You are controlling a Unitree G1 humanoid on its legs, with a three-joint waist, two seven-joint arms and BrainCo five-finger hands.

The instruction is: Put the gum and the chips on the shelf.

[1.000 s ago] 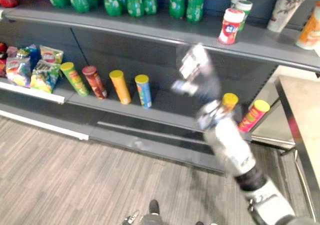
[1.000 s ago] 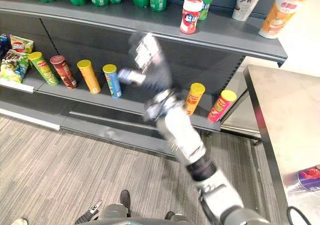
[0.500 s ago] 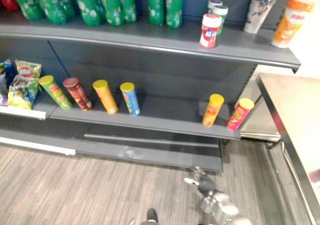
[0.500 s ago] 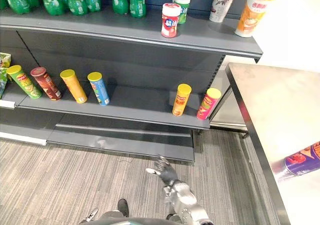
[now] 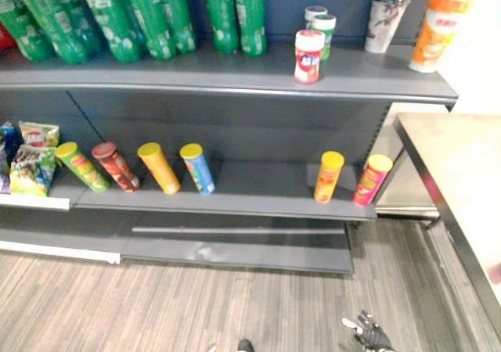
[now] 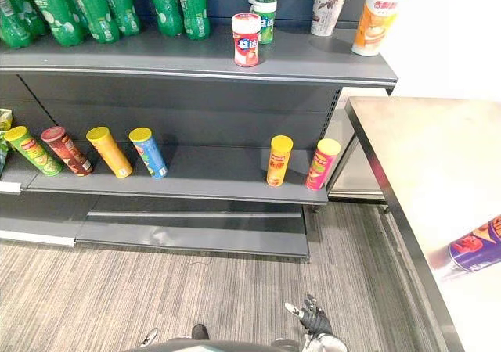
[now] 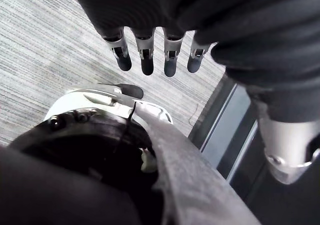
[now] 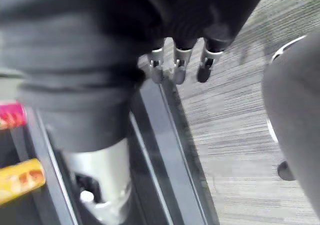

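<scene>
Gum bottle [image 5: 308, 55], red and white, is being carried upright by the upper shelf [image 5: 196, 62], toward 1 o'clock in the head views. Two white-capped jars [image 5: 320, 28] are standing just behind it at its 12 o'clock. Green bottles [image 5: 141, 16] are being noted along the same shelf toward 11 o'clock, and two cups [image 5: 434, 23] toward 2 o'clock.

Six chip cans are being carried by the lower shelf [image 5: 258, 184]. A row of four [image 5: 160, 167] is leaning toward 9 o'clock. A yellow can [image 5: 328, 176] and a pink can [image 5: 372, 179] are standing near each other, apart, toward 3 o'clock.

A purple can [image 6: 476, 248] is standing on the steel surface [image 6: 407, 156] at 4 o'clock.

The right hand [image 6: 314, 318] is being held low over the floor [image 6: 117, 289] at 5 o'clock, fingers spread and straight, nothing being grasped. The left hand [image 7: 146, 52] is being seen in its wrist view, fingers straight, released.
</scene>
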